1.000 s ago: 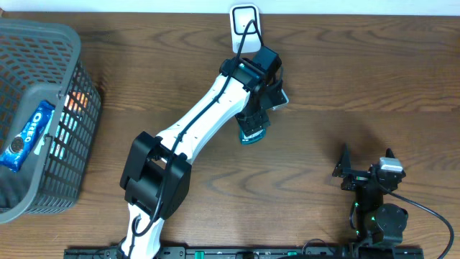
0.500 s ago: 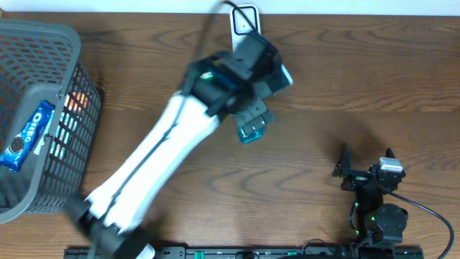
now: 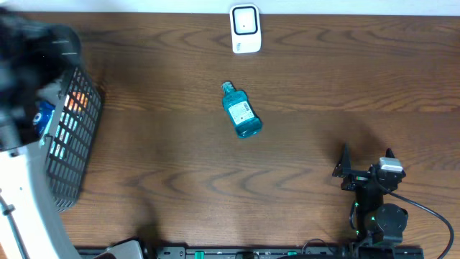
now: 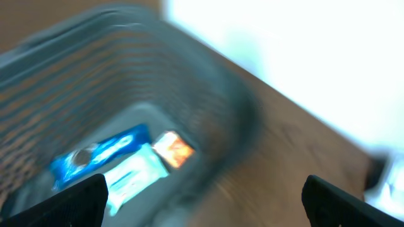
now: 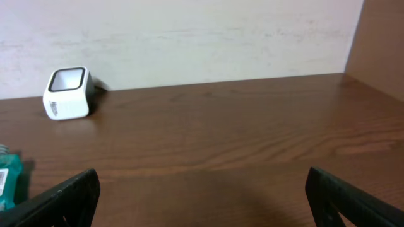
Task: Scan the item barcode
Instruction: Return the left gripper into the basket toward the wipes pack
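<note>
A teal mouthwash bottle (image 3: pixel 241 112) with a white label lies flat on the table, apart from both grippers. Its edge shows at the left border of the right wrist view (image 5: pixel 7 181). The white barcode scanner (image 3: pixel 245 29) stands at the table's back edge, also seen in the right wrist view (image 5: pixel 66 93). My left arm is a blur over the grey basket (image 3: pixel 68 155) at the far left. My left gripper (image 4: pixel 205 200) is open and empty above the basket's inside. My right gripper (image 3: pixel 364 170) rests open and empty at the front right.
Inside the basket lie a blue Oreo pack (image 4: pixel 95 156), a light blue pack (image 4: pixel 134 173) and a small orange packet (image 4: pixel 173 148). A pale wall (image 5: pixel 189 38) runs behind the table's back edge. A black cable (image 3: pixel 431 212) trails from the right arm's base.
My left gripper opened and let go of the bottle, which now lies on the table below the scanner. The left arm swung fast to the left, over the basket. The right arm stayed put.
</note>
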### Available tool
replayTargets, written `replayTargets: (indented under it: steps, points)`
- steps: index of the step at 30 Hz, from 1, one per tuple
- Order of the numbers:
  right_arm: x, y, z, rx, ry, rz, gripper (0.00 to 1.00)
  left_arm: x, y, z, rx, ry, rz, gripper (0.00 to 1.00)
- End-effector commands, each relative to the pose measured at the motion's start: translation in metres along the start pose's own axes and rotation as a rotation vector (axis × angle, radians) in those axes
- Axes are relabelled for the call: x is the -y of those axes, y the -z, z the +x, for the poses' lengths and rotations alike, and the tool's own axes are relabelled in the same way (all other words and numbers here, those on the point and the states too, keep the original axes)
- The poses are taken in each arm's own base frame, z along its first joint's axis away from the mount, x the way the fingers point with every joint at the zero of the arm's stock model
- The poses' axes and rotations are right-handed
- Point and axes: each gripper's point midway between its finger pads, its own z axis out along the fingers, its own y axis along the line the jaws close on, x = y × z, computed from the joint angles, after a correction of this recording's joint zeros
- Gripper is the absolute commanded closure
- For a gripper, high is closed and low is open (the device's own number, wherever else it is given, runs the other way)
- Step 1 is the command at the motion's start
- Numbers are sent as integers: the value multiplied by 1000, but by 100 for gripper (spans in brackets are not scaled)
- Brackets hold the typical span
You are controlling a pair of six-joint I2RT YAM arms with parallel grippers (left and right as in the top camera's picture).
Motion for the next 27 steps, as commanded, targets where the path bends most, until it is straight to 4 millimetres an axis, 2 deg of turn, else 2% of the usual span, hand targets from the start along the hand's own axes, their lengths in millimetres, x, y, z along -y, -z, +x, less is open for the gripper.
replayTargets:
  steps: [1, 2, 4, 6, 10, 15, 17, 19, 20, 23, 24, 27]
  points:
    - [3, 0, 0, 2, 12, 16, 1, -49, -12, -4, -24, 315, -98, 2]
    - [3, 0, 0, 2, 12, 16, 1, -68, -25, 1, -57, 370, -157, 2]
    - [3, 0, 0, 2, 12, 16, 1, -85, -48, 16, -141, 418, -223, 2]
    - [3, 0, 0, 2, 12, 16, 1, -93, -70, 32, -224, 413, -264, 2]
    - [3, 0, 0, 2, 12, 16, 1, -104, -119, 81, -454, 409, -352, 2]
    - [3, 0, 0, 2, 12, 16, 1, -111, -173, 127, -639, 419, -401, 2]
    - [3, 0, 0, 2, 12, 16, 1, -112, -188, 140, -690, 399, -397, 2]
    - [3, 0, 0, 2, 12, 16, 1, -107, -207, 150, -744, 230, -293, 2]
    - [3, 0, 0, 2, 12, 16, 1, -103, -216, 158, -792, 52, -199, 2]
    - [3, 0, 0, 2, 12, 16, 1, -105, -222, 177, -891, -279, -66, 2]
    - [3, 0, 0, 2, 12, 16, 1, -106, -223, 183, -913, -347, -34, 2]
    - [3, 0, 0, 2, 12, 16, 1, -107, -238, 188, -895, -389, -15, 2]
